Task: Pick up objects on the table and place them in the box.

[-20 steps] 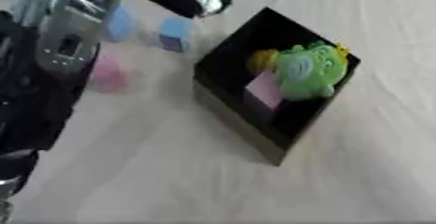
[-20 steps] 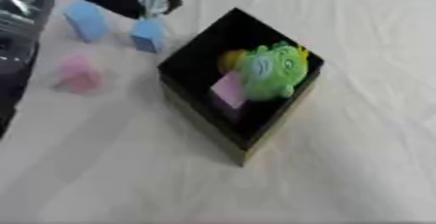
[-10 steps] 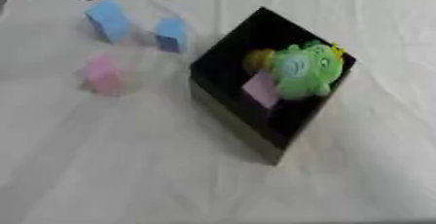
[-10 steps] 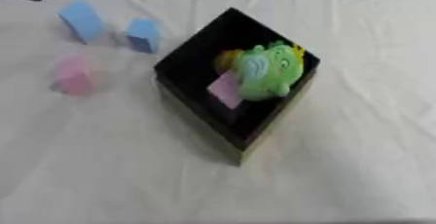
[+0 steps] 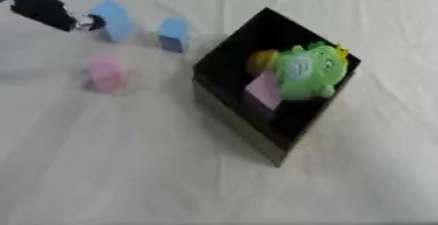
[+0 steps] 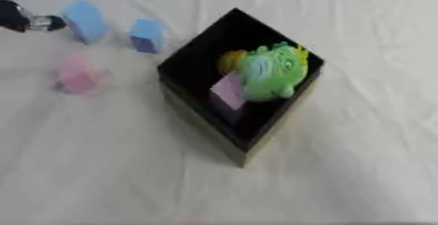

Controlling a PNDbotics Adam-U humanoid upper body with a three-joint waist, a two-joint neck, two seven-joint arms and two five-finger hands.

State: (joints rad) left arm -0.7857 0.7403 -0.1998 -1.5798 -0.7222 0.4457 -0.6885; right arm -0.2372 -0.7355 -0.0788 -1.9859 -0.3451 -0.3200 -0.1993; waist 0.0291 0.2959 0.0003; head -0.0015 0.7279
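The robot's left hand point(image 5: 47, 11) comes in at the far left corner, just beside the taller light-blue block point(image 5: 113, 19) on the cream-covered desk point(image 5: 128, 160); I cannot tell whether its fingers are spread. The block lies to its right, the black box point(image 5: 224, 102) farther right.

No readable text, labels or numbers anywhere.
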